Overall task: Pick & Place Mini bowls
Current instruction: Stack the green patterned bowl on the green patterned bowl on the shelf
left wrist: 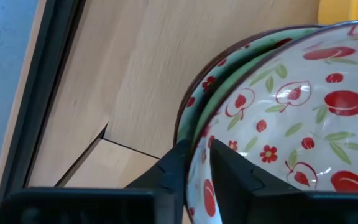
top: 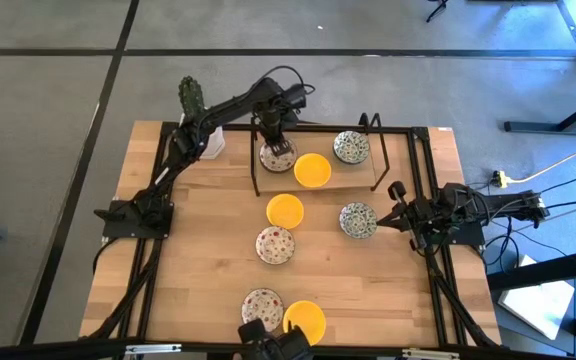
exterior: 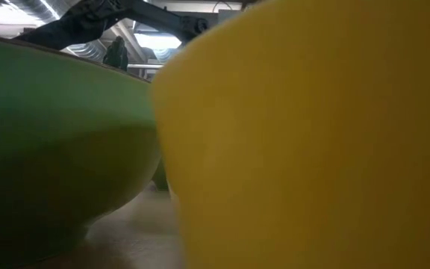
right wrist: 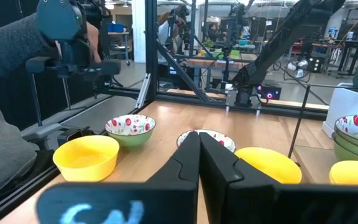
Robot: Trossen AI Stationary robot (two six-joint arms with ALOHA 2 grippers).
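A wooden table (top: 208, 250) stands on grey floor. At its far left sits a cactus pot (top: 194, 100). Beside it, the left gripper (top: 277, 152) reaches down over a red-flowered bowl (top: 278, 155) stacked at the far edge, its fingers (left wrist: 173, 171) straddling the rim with a slight gap; whether they pinch it cannot be told. More bowls spread rightward: yellow bowl (top: 312, 170), another yellow bowl (top: 285, 211), and green-patterned bowl (top: 357, 219). The right gripper (top: 396, 190) waits at the right, clenched empty.

Bowl stack (top: 277, 155) left of two bowls (top: 313, 170).
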